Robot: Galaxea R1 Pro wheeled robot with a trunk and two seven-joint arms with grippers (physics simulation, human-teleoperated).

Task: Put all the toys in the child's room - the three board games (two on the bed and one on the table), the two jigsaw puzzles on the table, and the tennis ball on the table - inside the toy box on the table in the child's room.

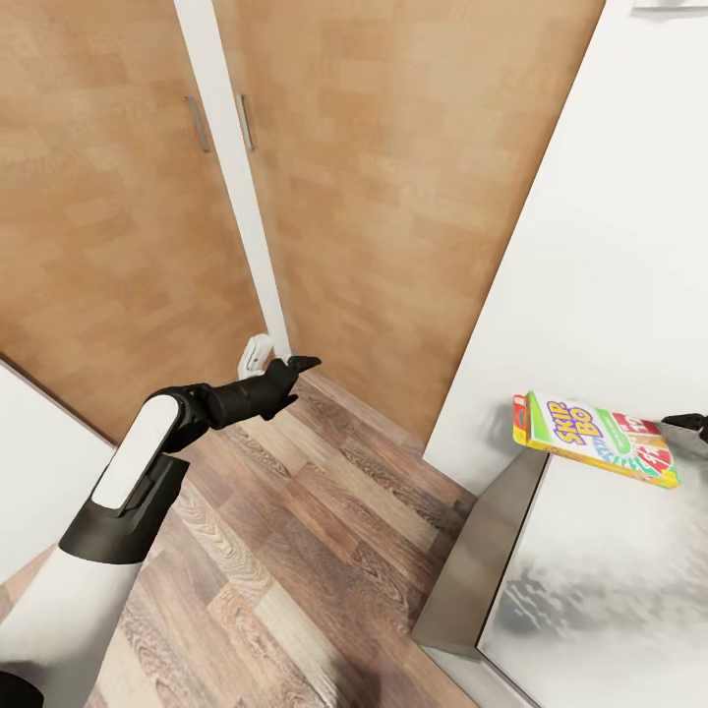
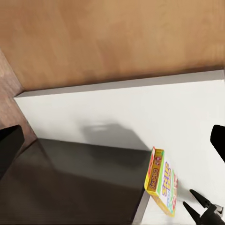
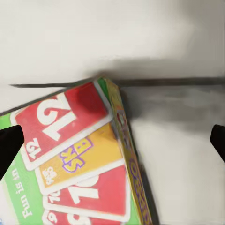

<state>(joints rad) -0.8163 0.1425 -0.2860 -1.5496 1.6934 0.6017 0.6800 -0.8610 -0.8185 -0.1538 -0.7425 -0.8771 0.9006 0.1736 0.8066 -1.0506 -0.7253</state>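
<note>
A colourful Skip-Bo board game box (image 1: 595, 438) lies on the white bed surface (image 1: 610, 610) near its grey edge. In the left wrist view the same box (image 2: 161, 183) shows from the side. My right gripper (image 1: 688, 423) is just to the right of the box and stands open, its black fingers (image 2: 202, 202) spread. The right wrist view has the box (image 3: 79, 154) close up, lying between and just ahead of the two fingertips. My left gripper (image 1: 292, 371) hangs open over the wooden floor, far from the box, holding nothing.
Tall wooden wardrobe doors (image 1: 393, 177) with a white post (image 1: 231, 167) between them stand ahead. Wood-plank floor (image 1: 295, 551) runs between the wardrobe and the bed's grey side panel (image 1: 482, 560). A small white part of my left arm shows in front of the post's foot.
</note>
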